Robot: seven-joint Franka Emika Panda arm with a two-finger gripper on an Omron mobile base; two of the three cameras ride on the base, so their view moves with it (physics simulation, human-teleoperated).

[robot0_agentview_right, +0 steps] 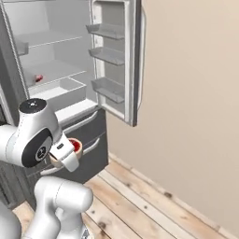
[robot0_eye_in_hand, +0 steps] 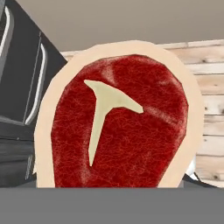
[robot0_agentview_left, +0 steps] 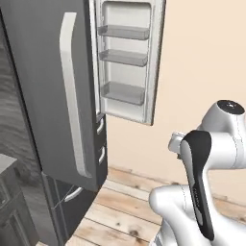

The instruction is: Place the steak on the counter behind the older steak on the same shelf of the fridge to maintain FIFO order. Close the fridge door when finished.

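Note:
The steak [robot0_eye_in_hand: 118, 118] is dark red with a pale T-shaped bone and a tan rim, and it sits very close in the hand view. In the right base view the steak [robot0_agentview_right: 75, 145] is at the hand, low in front of the fridge drawers, with my gripper [robot0_agentview_right: 66, 154] shut on it. The fridge [robot0_agentview_right: 56, 60] stands with its right door [robot0_agentview_right: 116, 56] swung open. The older steak [robot0_agentview_right: 38, 78] is a small red patch on a white shelf at the left of the interior. A sliver of the counter [robot0_agentview_left: 5, 162] shows at the far left.
The fridge's left door [robot0_agentview_left: 43, 86] is open, with a long pale handle [robot0_agentview_left: 71, 96]. The right door [robot0_agentview_left: 127, 57] carries three bare door racks. A clear bin [robot0_agentview_right: 63, 91] sits below the shelf. A beige wall and wood floor [robot0_agentview_right: 154, 205] lie to the right.

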